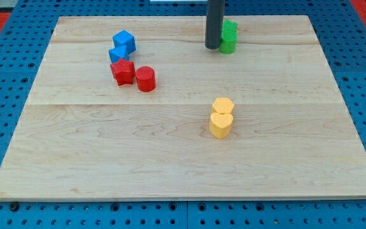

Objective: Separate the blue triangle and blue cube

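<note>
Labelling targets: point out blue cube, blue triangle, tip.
blue cube [124, 41], camera view, top face
blue triangle [117, 55], camera view, top face
my tip [213, 46], camera view, rod's lower end, beside the green block [229, 37]

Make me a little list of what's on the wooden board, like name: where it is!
blue cube: upper left, touching the blue triangle
blue triangle: just below the cube, against the red star
red star: beside the red cylinder
yellow blocks: two, touching, right of centre
green block: top, shape unclear
my tip: at the green block's left side, far from the blues
</note>
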### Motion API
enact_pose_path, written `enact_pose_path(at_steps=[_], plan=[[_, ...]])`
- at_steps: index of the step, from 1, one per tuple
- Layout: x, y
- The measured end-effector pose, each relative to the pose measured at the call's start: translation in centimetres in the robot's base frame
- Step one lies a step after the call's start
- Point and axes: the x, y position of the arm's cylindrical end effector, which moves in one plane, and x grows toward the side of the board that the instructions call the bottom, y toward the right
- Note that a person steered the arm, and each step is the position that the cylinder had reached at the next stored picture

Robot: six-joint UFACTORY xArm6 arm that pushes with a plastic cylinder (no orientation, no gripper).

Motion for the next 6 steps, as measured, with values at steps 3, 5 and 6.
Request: enact_pose_path(at_steps=[3,5,6], plan=[[4.2,-12.4],[3.7,-21.6],[4.7,-22.5]])
